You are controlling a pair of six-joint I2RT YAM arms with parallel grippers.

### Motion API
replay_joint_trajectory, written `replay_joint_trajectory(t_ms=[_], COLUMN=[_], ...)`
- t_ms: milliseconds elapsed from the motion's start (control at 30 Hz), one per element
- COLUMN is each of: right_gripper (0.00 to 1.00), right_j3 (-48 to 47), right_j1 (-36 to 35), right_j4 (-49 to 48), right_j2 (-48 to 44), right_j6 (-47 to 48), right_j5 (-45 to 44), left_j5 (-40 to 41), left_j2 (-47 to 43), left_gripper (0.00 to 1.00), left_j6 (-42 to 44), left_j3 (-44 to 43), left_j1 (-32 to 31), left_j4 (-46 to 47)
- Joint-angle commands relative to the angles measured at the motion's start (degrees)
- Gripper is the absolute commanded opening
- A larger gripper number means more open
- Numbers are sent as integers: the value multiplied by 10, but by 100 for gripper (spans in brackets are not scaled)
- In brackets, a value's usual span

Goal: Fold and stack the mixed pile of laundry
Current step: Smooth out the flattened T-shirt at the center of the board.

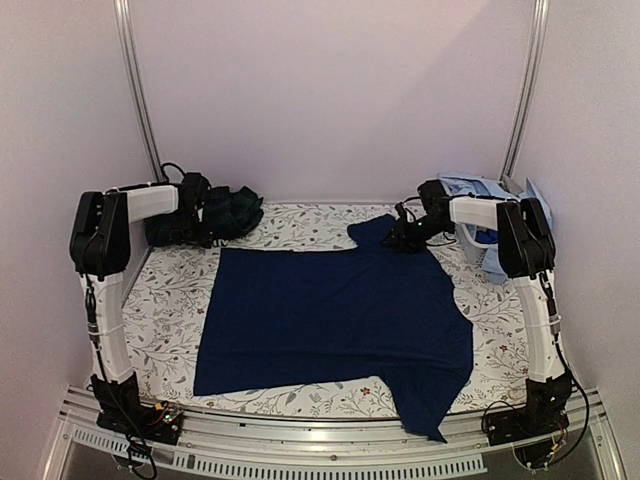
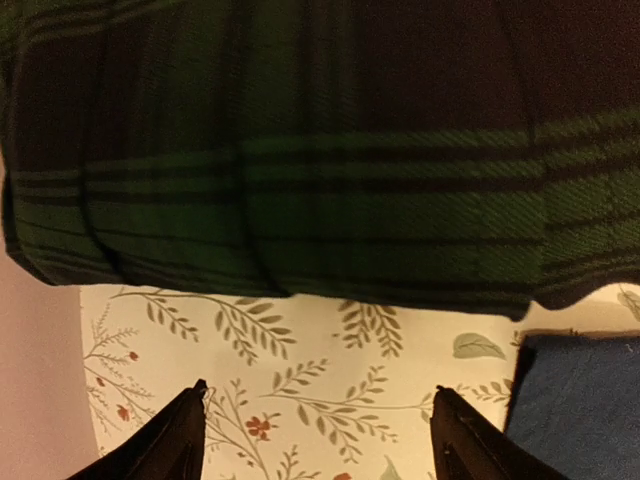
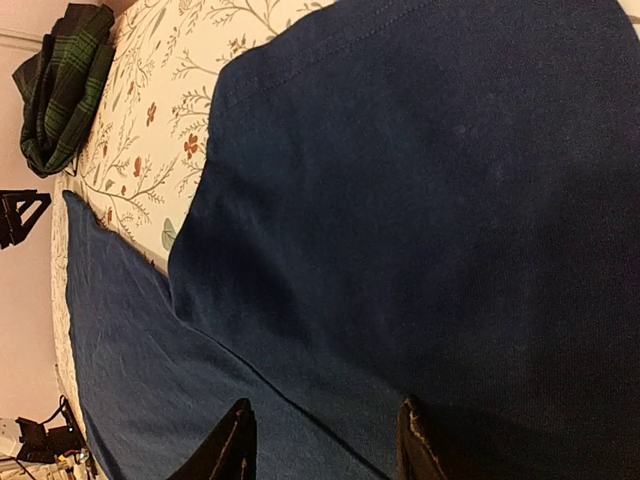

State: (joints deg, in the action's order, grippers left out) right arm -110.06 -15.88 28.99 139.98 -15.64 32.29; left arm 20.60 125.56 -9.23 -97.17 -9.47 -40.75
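**Q:** What is finished?

**A:** Nothing is seen stacked. A navy T-shirt (image 1: 335, 315) is spread flat on the table (image 1: 170, 330). The plaid piece (image 1: 225, 212) and light blue shirts (image 1: 480, 200) are heaped at far corners. The left gripper (image 2: 320, 395) and right gripper (image 3: 325, 410) are held spread, empty.

Soft even light, wrist views dim, blurry

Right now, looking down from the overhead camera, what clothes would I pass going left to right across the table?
dark green plaid piece → navy blue T-shirt, spread flat → light blue shirts, heaped at the far right corner. All but the light blue shirts lie on the floral sheet.
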Motion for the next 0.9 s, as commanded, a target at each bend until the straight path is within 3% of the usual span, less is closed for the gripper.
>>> replay_joint_trajectory(t_ms=[0, 100, 200, 433, 867], right_gripper=[48, 49, 49, 49, 47], right_j3=[12, -2, -55, -111, -201], right_j1=[32, 39, 53, 67, 35], right_j4=[27, -11, -15, -15, 22], right_j2=[-4, -30, -33, 15, 88], right_j6=[8, 10, 4, 24, 85], right_j5=[-5, 8, -8, -70, -231], left_j5=[-113, -241, -310, -365, -369], left_j2=[-80, -113, -108, -95, -95], left_gripper=[76, 74, 73, 71, 71], left_j6=[9, 14, 3, -30, -35], left_j3=[38, 82, 96, 93, 88], left_j1=[28, 33, 33, 33, 33], left_j4=[61, 108, 118, 131, 129])
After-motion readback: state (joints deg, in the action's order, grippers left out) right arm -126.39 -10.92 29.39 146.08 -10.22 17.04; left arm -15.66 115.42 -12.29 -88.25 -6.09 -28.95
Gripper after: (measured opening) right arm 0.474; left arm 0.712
